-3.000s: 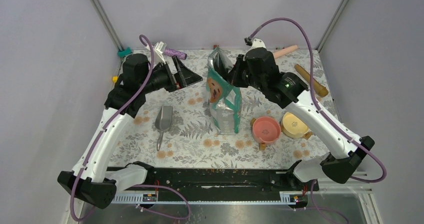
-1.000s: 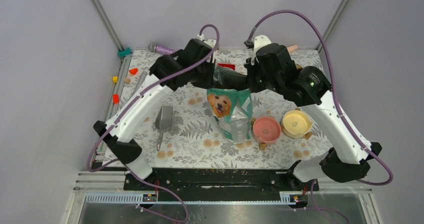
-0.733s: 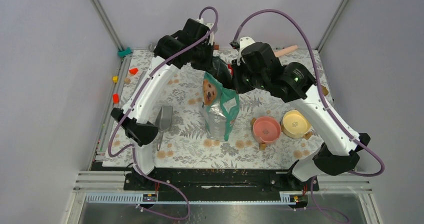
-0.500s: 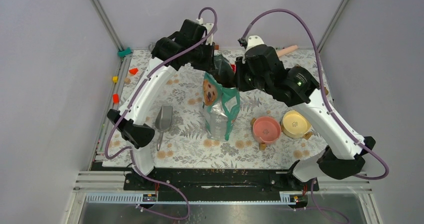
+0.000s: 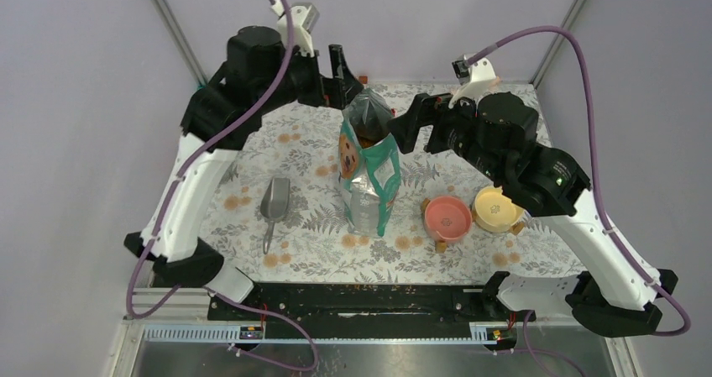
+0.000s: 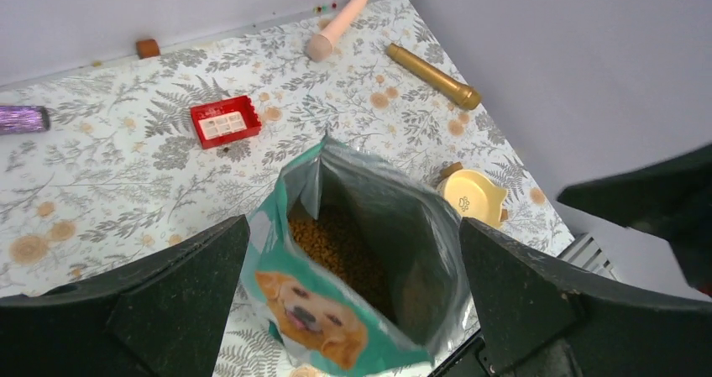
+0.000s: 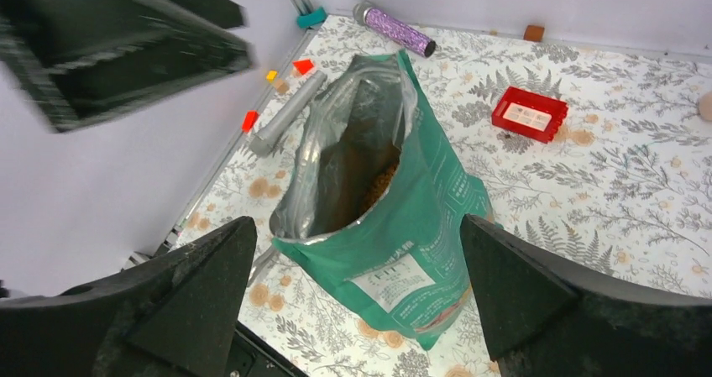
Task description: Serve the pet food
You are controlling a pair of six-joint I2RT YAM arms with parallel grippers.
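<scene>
Your left gripper (image 6: 353, 224) and right gripper (image 7: 357, 222) are lifting off the centre bag (image 5: 369, 175), both released, while the pet food (image 6: 336, 247) is sitting inside, unserved.

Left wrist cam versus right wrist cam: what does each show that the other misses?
Left wrist only: the yellow bowl and gold cylinder. Right wrist only: the grey tube and small red and orange pieces. Both: the open bag, pet food inside, the red box and purple tube.
</scene>
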